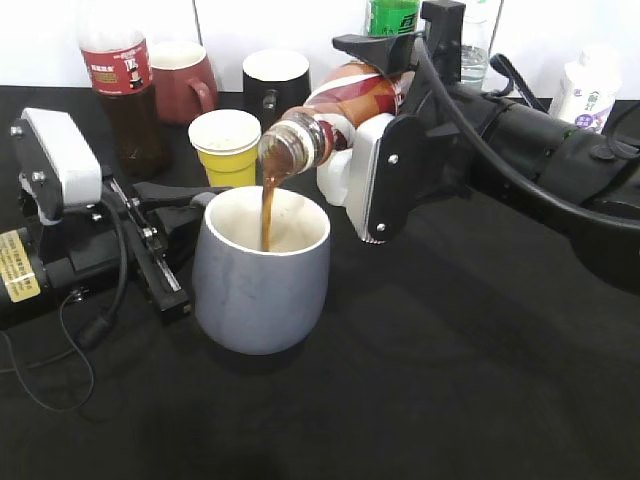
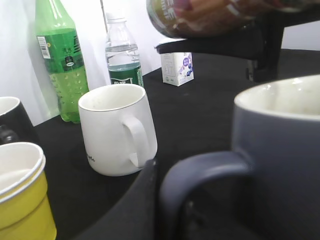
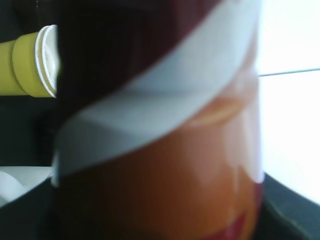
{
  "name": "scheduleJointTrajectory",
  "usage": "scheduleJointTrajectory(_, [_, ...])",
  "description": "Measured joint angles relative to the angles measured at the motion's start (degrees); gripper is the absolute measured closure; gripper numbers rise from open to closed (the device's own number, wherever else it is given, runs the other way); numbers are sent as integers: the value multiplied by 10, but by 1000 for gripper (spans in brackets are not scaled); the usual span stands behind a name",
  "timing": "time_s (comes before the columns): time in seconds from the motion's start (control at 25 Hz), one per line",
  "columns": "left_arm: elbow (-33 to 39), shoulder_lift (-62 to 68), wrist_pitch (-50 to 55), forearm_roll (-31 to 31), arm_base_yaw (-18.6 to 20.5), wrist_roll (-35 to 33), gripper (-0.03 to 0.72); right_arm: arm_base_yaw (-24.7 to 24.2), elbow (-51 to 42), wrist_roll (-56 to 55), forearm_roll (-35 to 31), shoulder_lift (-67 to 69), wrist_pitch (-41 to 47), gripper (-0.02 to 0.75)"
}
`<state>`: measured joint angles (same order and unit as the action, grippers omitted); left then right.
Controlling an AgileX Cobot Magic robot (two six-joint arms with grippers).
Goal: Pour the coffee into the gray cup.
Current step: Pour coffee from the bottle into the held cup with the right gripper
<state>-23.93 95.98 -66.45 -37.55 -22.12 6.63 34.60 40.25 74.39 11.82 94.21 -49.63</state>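
The gray cup is held up above the black table; it also shows in the left wrist view. My left gripper is shut on its loop handle. My right gripper is shut on the curvy brown-and-red coffee bottle and holds it tilted, mouth down-left over the cup. A brown stream of coffee falls from the neck into the cup's cream interior. The bottle fills the right wrist view and hides the jaws. Its body shows at the top of the left wrist view.
Behind the cup stand a yellow paper cup, a cola bottle, a dark red mug and a black mug. A white mug, a green bottle, a water bottle and a small carton stand further back.
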Motion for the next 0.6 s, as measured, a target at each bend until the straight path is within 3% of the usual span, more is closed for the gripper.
scheduleJointTrajectory(0.6, [0, 0, 0, 0, 0, -1, 643, 0, 1, 40, 0, 0, -14, 207])
